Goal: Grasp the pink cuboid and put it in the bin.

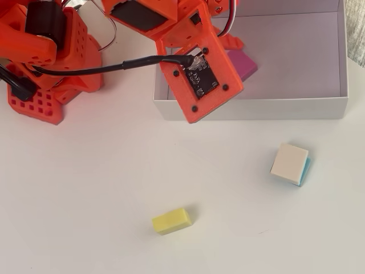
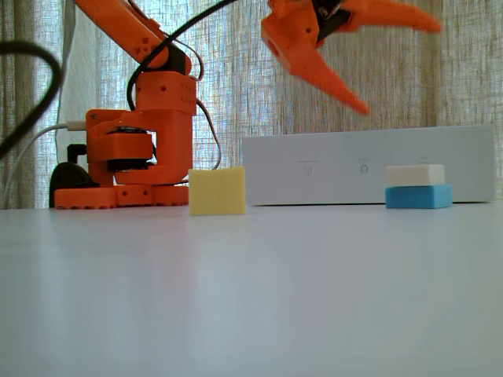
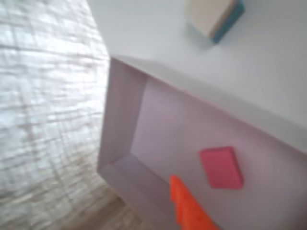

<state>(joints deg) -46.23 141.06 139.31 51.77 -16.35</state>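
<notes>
A: Start at the end effector (image 2: pixel 397 63). What is it doing?

B: In the fixed view it hangs high above the bin (image 2: pixel 369 166) with its 2 fingers spread wide and nothing between them. In the wrist view only 1 orange fingertip (image 3: pixel 189 208) pokes in from the bottom edge.

A: And the pink cuboid (image 3: pixel 221 167)?

B: It lies flat on the floor of the bin, free of the end effector, just beside that fingertip in the wrist view. In the overhead view a corner of it (image 1: pixel 245 64) shows past the wrist plate, near the front wall of the bin (image 1: pixel 251 107).

A: So the job looks done?

B: I judge so; the drop seems made. What remains is getting the arm clear.

A: What could go wrong?

B: If the arm dips while pulling away, the lower finger could catch the thin front wall and drag the bin across the desk (image 1: pixel 114 194), or tip the cuboid out. The black cable (image 1: pixel 114 65) running to the wrist could also snag on the arm's base.

A: The other blocks?

B: The yellow block (image 1: pixel 171 220) and the cream-topped block (image 1: pixel 291 164) sit well apart on the desk, out of the way.
</notes>
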